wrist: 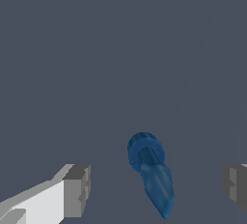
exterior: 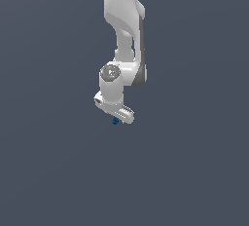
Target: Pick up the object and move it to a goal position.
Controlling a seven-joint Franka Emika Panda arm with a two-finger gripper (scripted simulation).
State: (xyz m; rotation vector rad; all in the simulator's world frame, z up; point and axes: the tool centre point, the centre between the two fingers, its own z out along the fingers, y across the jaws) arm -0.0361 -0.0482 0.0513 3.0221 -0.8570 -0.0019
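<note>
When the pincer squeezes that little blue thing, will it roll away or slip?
The blue thing has a round ribbed end and a tapering stem, so it would probably roll in a curve if nudged. It looks rigid, not floppy. It's tiny beside the open pincer, so likely light, and the narrowing stem might slip out of a loose squeeze.

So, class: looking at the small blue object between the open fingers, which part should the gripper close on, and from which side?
Grip the blue object across its tapered body, not the ribbed round end. It lies between the two fingers of the open gripper, clear of both, so closing straight from above, pads on its long flanks, looks best. The pointed tip would likely slip.
</note>
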